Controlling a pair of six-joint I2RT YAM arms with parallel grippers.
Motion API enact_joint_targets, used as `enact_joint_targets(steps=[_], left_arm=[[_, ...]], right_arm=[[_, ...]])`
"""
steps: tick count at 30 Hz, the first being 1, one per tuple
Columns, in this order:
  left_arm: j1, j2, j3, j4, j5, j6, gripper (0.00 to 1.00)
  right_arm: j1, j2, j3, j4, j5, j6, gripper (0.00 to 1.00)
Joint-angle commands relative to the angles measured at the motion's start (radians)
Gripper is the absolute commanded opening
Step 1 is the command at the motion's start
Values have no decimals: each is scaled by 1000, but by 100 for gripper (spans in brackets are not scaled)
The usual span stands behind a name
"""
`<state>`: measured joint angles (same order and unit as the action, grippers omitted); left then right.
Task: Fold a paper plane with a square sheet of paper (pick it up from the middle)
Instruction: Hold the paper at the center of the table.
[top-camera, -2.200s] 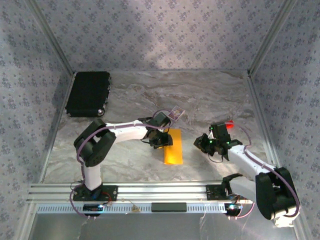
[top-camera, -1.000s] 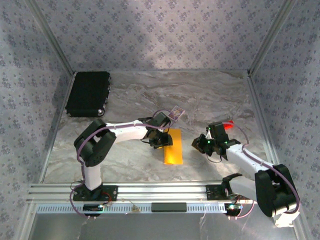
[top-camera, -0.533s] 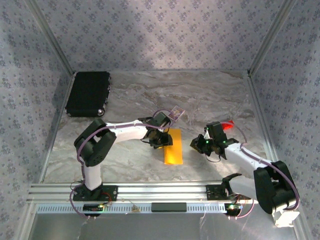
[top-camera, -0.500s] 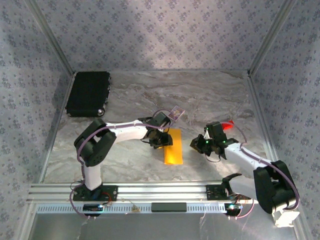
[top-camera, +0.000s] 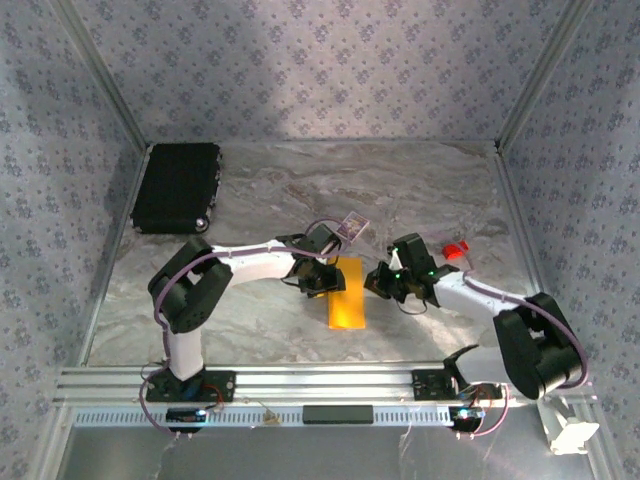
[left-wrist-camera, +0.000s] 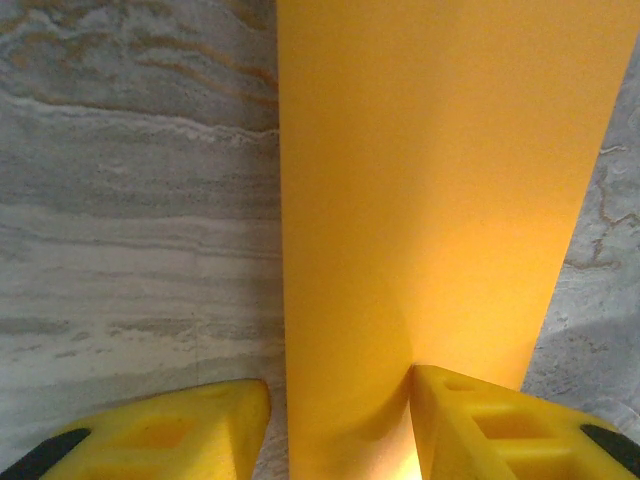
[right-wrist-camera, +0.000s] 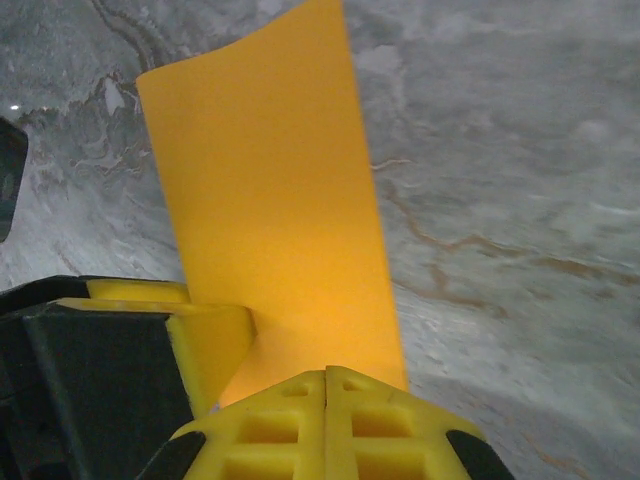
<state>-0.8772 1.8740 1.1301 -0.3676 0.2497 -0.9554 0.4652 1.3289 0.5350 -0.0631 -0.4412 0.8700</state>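
My left gripper stands half-open astride the sheet of paper, seemingly pinning it. My right gripper is closed and empty. If it nudges the sheet sideways, the fold could skew.

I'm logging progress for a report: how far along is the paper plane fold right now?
Done: the square sheet of paper has been folded into a narrow strip on the table. In hand: the left gripper stands open over one long edge of the strip, and the right gripper, shut, sits beside it. Left: no pointed nose or wings yet.
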Motion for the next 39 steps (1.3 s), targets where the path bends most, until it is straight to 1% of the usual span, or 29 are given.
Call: enact_joint_targets(steps=[1, 8, 13, 15, 19, 22, 26, 32, 34, 36, 39], left_arm=[[-11, 119, -31, 67, -29, 3, 45], [-12, 120, -29, 67, -30, 3, 45], [-13, 122, -28, 65, -28, 5, 45], [-14, 120, -27, 64, -29, 4, 45], [-13, 121, -25, 65, -26, 7, 45], [-13, 115, -25, 69, -26, 7, 45], [-13, 66, -34, 85, -28, -4, 47], [5, -92, -67, 122, -40, -8, 53], [21, -137, -81, 145, -15, -8, 53], [43, -175, -107, 207, 36, -11, 52], [62, -212, -141, 277, 73, -23, 46]], right_arm=[[24, 52, 42, 31, -23, -26, 0], [58, 146, 90, 42, -41, -44, 0], [67, 201, 86, 41, -53, -73, 0], [71, 224, 63, 21, -18, -89, 0], [68, 268, 13, 11, -7, -129, 0], [66, 282, 12, -42, 28, -161, 0], [47, 277, 32, -89, 38, -204, 0], [28, 276, 67, -133, 31, -233, 0], [22, 279, 68, -130, 27, -233, 0], [17, 284, 66, -128, 26, -234, 0], [16, 289, 66, -125, 26, -233, 0]])
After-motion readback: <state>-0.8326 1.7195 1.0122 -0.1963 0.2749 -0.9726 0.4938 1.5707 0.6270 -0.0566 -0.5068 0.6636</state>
